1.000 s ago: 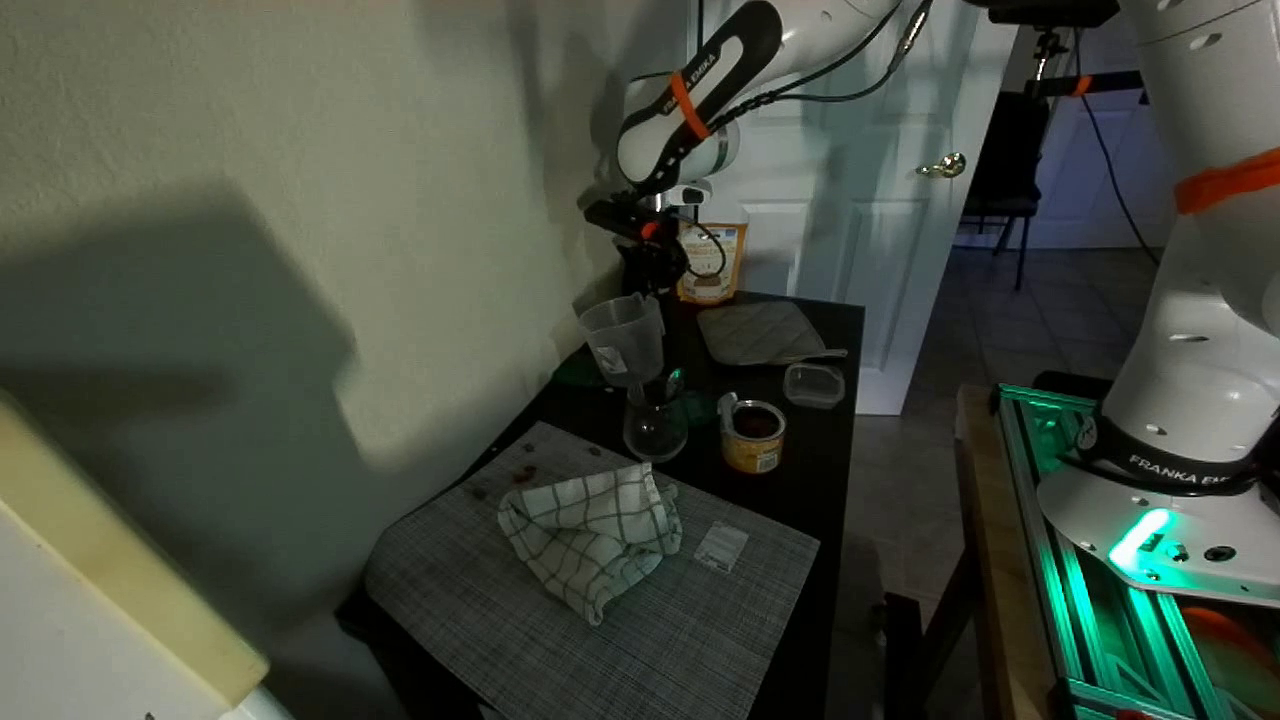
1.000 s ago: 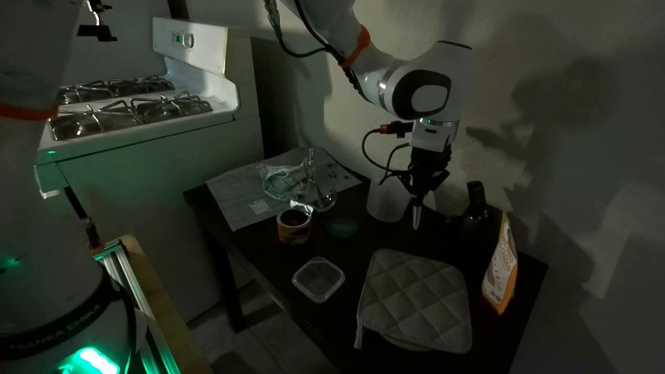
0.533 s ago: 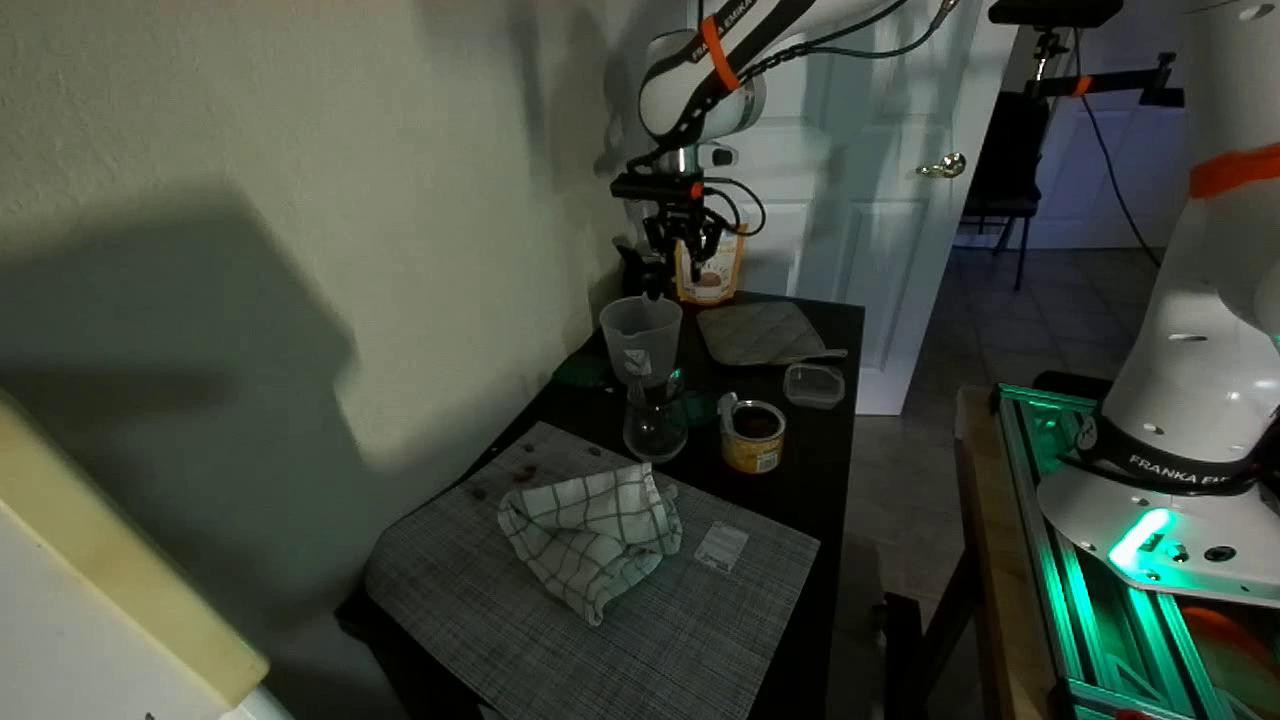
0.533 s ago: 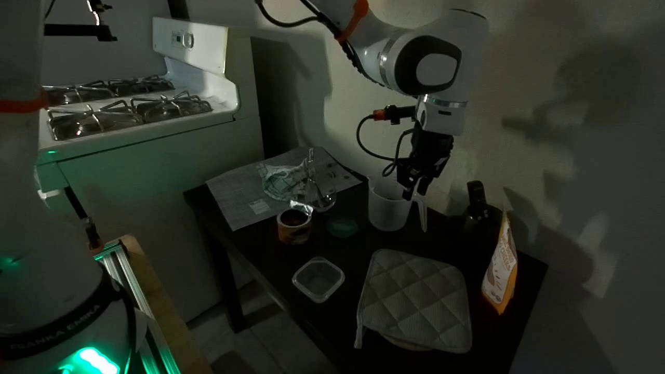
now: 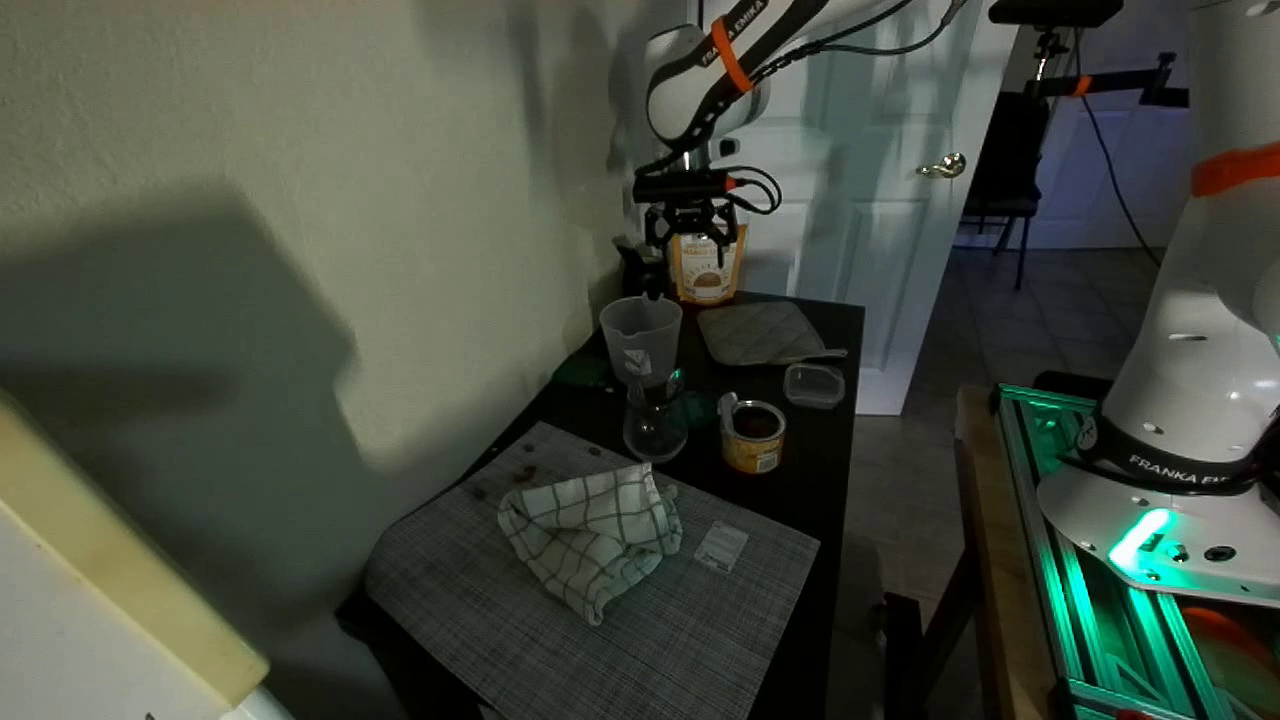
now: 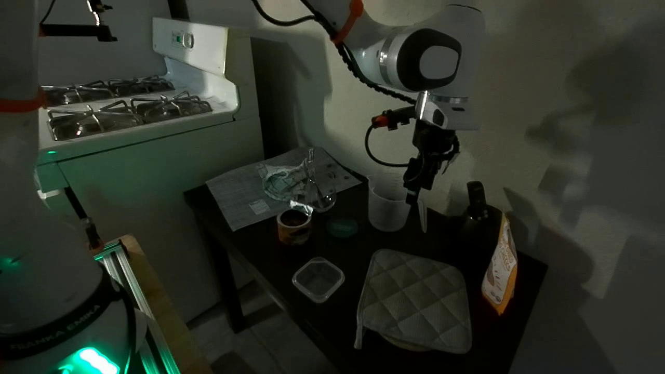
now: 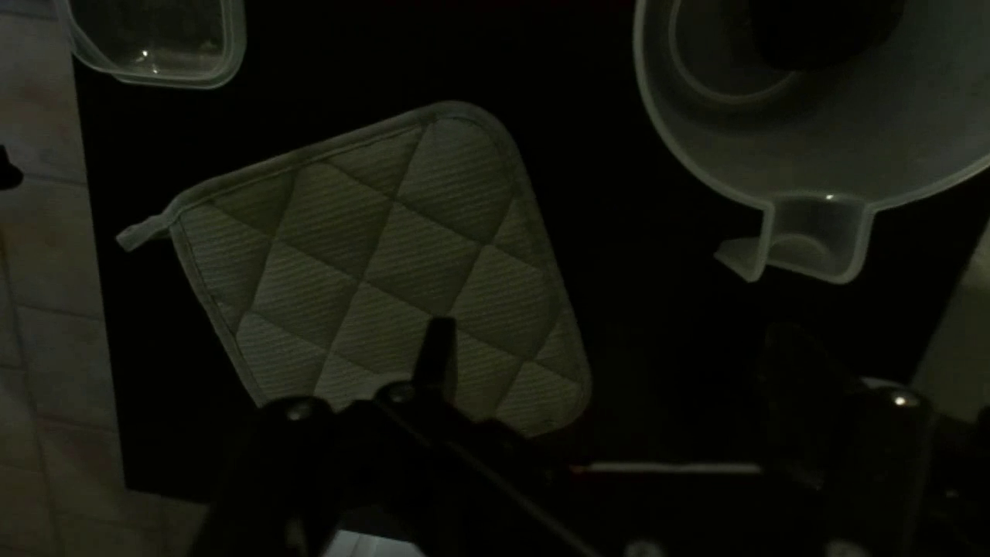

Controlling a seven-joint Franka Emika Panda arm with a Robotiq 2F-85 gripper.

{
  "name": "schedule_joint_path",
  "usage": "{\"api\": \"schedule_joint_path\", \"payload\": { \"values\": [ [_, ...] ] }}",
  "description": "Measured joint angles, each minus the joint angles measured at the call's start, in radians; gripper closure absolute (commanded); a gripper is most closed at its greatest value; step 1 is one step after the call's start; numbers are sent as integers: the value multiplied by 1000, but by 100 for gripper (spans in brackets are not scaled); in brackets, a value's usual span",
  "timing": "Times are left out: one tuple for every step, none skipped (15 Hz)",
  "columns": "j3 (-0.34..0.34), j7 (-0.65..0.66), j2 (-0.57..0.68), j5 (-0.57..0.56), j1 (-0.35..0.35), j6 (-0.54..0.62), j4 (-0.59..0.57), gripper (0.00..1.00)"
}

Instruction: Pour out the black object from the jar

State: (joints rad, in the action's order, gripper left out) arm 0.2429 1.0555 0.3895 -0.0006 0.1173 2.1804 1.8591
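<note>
Inside the jar [image 6: 388,212], upright on the desk [image 6: 358,250], lies the black object [image 7: 824,31]. I judge the jar light, stiff, perhaps slippery; its handle [image 6: 423,217] seems the best hold. Above, near that handle, the jaws stand spread, empty; farther from the jar is an orange-white bag [image 6: 503,270].

A white robot arm [image 6: 470,78], lettered FRANKA EMIKA on black trim [image 5: 778,25], wears orange bands [image 5: 731,57] and black cables [image 6: 284,23] and ends in a black gripper [image 5: 688,247]; a green light [image 5: 1138,538] glows on its rounded white base [image 5: 1225,520].
</note>
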Motion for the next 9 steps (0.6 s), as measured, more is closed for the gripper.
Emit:
{"api": "schedule_joint_path", "payload": {
  "values": [
    [-2, -8, 10, -4, -2, 4, -7, 0],
    [-3, -8, 22, -7, -5, 9, -17, 0],
    [-3, -8, 36, -8, -8, 15, -28, 0],
    [-3, -3, 52, -8, -13, 23, -41, 0],
    [-3, 5, 68, -8, -17, 32, -55, 0],
    [-3, 18, 84, -8, -20, 40, -70, 0],
    [-3, 29, 100, -8, -23, 46, -85, 0],
    [-3, 39, 115, -8, -27, 49, -102, 0],
    [-4, 45, 129, -8, -29, 50, -118, 0]
  ]
}}
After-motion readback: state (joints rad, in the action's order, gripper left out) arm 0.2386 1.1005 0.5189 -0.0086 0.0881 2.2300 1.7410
